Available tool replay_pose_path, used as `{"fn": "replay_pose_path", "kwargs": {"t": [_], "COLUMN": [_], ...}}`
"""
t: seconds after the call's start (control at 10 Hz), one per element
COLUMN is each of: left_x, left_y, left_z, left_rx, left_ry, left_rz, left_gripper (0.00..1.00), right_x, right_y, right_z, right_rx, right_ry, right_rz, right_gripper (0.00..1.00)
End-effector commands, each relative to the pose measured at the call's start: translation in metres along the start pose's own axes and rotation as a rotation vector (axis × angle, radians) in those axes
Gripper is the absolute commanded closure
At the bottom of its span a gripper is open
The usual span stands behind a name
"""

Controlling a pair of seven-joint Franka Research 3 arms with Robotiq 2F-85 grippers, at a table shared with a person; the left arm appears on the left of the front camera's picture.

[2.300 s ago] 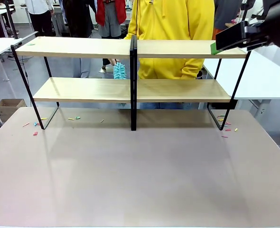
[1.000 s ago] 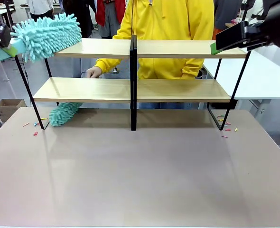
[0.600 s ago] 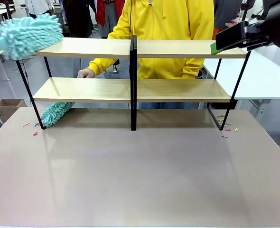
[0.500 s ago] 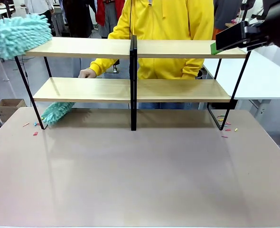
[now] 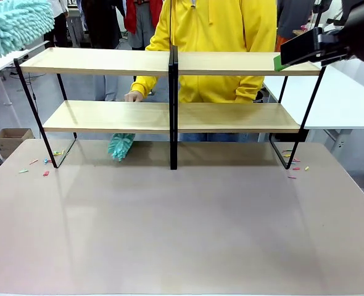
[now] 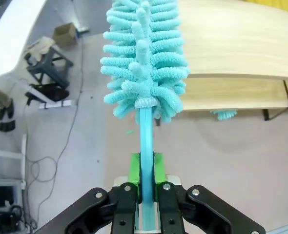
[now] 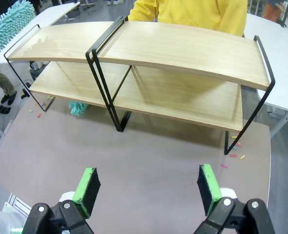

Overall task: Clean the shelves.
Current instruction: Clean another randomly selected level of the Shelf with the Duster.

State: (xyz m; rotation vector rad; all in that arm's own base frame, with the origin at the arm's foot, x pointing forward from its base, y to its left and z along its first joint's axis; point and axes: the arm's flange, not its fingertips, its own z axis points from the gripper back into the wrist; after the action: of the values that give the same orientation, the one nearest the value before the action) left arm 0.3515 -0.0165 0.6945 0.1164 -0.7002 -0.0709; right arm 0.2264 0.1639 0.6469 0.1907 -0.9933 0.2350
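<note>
At the upper left of the front view, a teal duster (image 5: 15,23) hangs just off the left end of the top board; in the left wrist view the left end effector (image 6: 144,170) is clamped on its handle. The shelves (image 5: 108,61) span the far part of the tabletop (image 5: 182,228). Under the lower board, left of the centre post, a person's hand (image 5: 132,96) works a second duster (image 5: 120,146) near small coloured scraps (image 5: 46,161). At the upper right, the right end effector (image 7: 149,187) is spread wide, holding nothing. The step appears to be wiping the top board; the next move calls for drawing the duster away to the left.
</note>
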Motion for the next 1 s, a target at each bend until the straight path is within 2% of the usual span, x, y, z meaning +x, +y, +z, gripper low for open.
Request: {"fn": "replay_pose_path", "kwargs": {"t": [0.0, 0.1, 0.3, 0.6, 0.8, 0.9], "left_x": [-0.004, -0.002, 0.004, 0.001, -0.014, -0.027], "left_y": [0.009, 0.013, 0.037, 0.110, 0.165, 0.193], "left_z": [-0.006, -0.003, 0.021, 0.065, 0.079, 0.082], "left_rx": [-0.085, -0.181, -0.599, -1.134, -1.368, -1.388], "left_ry": [-0.007, -0.009, -0.001, -0.010, -0.076, -0.158], "left_rz": [-0.012, -0.023, -0.079, -0.152, -0.157, -0.110], "left_gripper": [0.88, 0.88, 0.88, 0.88, 0.88, 0.88], "right_x": [0.000, 0.000, 0.000, 0.000, 0.000, 0.000], "right_y": [0.000, 0.000, 0.000, 0.000, 0.000, 0.000], "right_z": [0.001, 0.001, 0.001, 0.001, 0.001, 0.001], "right_rx": [-0.002, -0.002, -0.002, -0.002, -0.002, -0.002], "right_ry": [-0.003, -0.003, -0.003, -0.003, -0.003, -0.003], "right_rz": [-0.005, -0.005, -0.005, -0.005, -0.005, -0.005], "right_gripper": [0.00, 0.00, 0.00, 0.00, 0.00, 0.00]}}
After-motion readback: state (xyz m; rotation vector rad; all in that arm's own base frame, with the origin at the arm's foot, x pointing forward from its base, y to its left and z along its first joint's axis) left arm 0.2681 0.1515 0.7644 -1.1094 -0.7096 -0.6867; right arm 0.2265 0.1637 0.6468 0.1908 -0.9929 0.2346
